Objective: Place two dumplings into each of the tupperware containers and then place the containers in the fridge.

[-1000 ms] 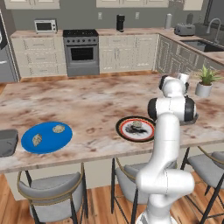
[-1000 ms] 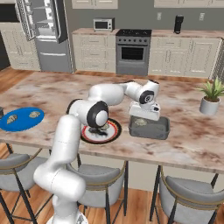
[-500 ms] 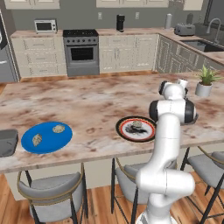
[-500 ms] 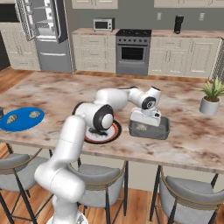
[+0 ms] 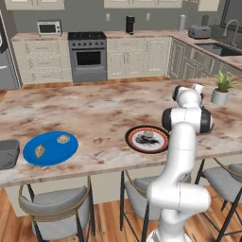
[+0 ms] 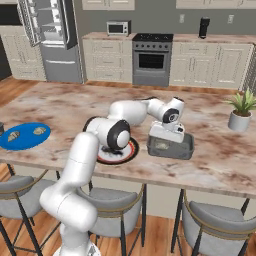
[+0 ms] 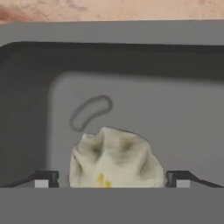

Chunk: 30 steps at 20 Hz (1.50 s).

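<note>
My gripper (image 7: pixel 112 179) reaches down into a dark grey tupperware container (image 6: pixel 186 148) at the island's near right. It is open, its fingertips (image 7: pixel 43 179) standing wide on either side of a pale dumpling (image 7: pixel 116 159) that lies on the tub floor. From the right base view, the gripper (image 6: pixel 167 140) hangs just inside the tub's rim. A second tupperware container (image 5: pixel 7 153) sits at the far left edge. Two more dumplings (image 5: pixel 40 151) (image 5: pixel 63 139) lie on a blue plate (image 5: pixel 28 156). Another dumpling (image 5: pixel 147 136) rests on the black-and-red rimmed plate (image 5: pixel 134 131). The fridge (image 6: pixel 50 40) stands open at the back left.
A potted plant (image 6: pixel 241 112) stands on the island right of the tub. Grey stools (image 5: pixel 54 208) line the island's near edge. The oven (image 6: pixel 152 60) and cabinets run along the back wall.
The hand has sunk a little lower into the tub. The plates, the other tub and the other dumplings have not moved.
</note>
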{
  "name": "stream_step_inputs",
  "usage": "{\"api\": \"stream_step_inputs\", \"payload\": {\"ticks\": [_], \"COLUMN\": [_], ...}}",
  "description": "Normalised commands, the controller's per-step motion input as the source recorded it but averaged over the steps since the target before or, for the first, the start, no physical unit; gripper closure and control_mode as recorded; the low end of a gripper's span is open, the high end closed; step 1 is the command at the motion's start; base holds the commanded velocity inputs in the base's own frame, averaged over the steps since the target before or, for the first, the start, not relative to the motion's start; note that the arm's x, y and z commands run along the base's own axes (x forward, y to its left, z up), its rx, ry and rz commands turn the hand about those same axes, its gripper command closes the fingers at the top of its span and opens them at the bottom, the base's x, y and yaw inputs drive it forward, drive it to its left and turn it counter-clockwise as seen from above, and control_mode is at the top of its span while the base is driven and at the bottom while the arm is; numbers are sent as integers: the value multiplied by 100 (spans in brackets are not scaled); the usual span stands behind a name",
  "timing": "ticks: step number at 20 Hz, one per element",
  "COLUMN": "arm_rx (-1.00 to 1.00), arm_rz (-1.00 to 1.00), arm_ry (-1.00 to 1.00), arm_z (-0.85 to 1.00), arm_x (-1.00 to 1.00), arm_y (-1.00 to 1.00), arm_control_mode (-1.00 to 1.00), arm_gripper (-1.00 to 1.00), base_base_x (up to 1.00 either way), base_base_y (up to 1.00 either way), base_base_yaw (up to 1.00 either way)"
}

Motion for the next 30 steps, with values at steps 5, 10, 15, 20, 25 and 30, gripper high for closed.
{"api": "stream_step_inputs", "payload": {"ticks": [5, 10, 15, 20, 25, 30], "arm_rx": [0, 0, -1, -3, -7, -8], "arm_rz": [0, 0, 0, 0, 1, 3], "arm_ry": [-2, 0, 0, 0, -2, -10], "arm_z": [55, 42, 24, 9, 1, 0], "arm_x": [-1, -32, -51, -46, -39, -18], "arm_y": [6, 49, 78, 91, 99, 84], "arm_control_mode": [-100, -100, -100, -100, -100, -100], "arm_gripper": [-100, -100, -100, -100, -100, -100], "base_base_x": [0, 0, 0, 0, 0, 0], "base_base_y": [0, 0, 0, 0, 0, 0], "base_base_yaw": [0, 0, 0, 0, 0, 0]}}
